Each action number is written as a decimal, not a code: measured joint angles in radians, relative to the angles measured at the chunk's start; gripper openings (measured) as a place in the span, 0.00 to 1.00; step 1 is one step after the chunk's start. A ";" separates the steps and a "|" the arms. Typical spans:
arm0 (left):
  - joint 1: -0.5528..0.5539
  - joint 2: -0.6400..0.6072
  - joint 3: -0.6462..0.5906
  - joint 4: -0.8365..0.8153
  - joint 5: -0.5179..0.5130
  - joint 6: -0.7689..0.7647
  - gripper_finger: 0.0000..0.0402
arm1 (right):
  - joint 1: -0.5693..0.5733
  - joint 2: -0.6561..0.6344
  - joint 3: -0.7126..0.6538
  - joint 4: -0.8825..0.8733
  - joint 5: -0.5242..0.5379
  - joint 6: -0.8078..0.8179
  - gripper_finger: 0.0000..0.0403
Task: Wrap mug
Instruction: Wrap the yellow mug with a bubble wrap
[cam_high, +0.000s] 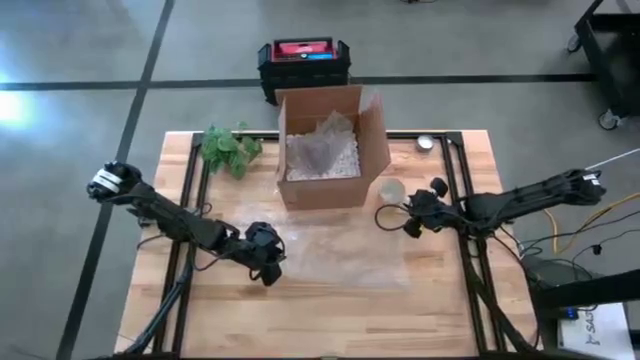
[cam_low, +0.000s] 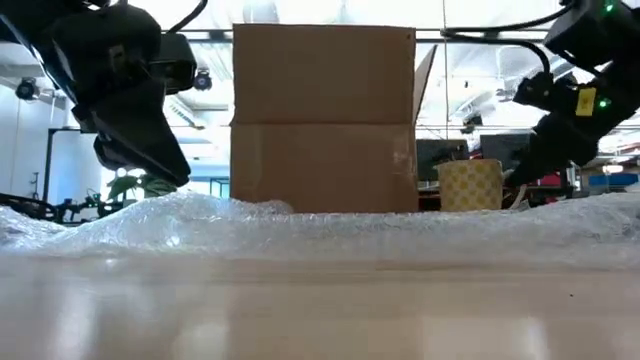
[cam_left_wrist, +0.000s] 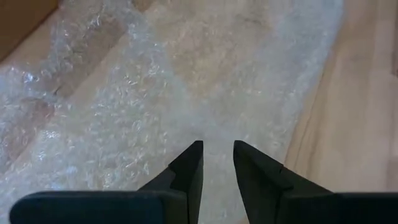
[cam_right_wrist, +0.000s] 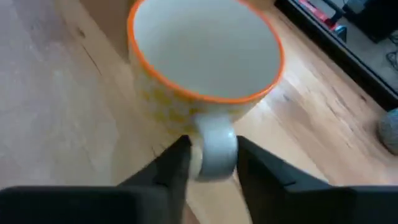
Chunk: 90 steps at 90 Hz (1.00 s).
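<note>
Standing upright on the wooden surface (cam_high: 440, 300), just right of the cardboard box (cam_high: 330, 150), is the yellow mug (cam_right_wrist: 205, 68) with an orange rim. The right end effector (cam_right_wrist: 211, 158) has its two fingers around the mug's handle. The left end effector (cam_left_wrist: 217, 165) hangs slightly open over the bubble wrap (cam_left_wrist: 155, 93).

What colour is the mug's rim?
Orange, on the mug; clearest in the right wrist view.
</note>
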<state>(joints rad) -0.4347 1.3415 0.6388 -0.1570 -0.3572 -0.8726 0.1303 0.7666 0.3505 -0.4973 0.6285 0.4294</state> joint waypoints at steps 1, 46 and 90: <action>0.000 0.000 0.000 0.000 0.000 0.000 0.19 | 0.000 0.000 0.006 -0.004 0.000 0.003 0.37; 0.000 -0.066 0.180 -0.542 0.035 -0.040 0.19 | 0.031 0.005 0.291 -0.087 -0.470 0.123 0.70; 0.068 -0.321 0.126 -0.989 0.123 -0.460 0.31 | 0.279 0.361 0.184 0.406 -0.369 0.136 0.66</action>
<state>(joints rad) -0.3665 1.0204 0.7645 -1.1455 -0.2343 -1.3328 0.4096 1.1274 0.5343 -0.0918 0.2597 0.5655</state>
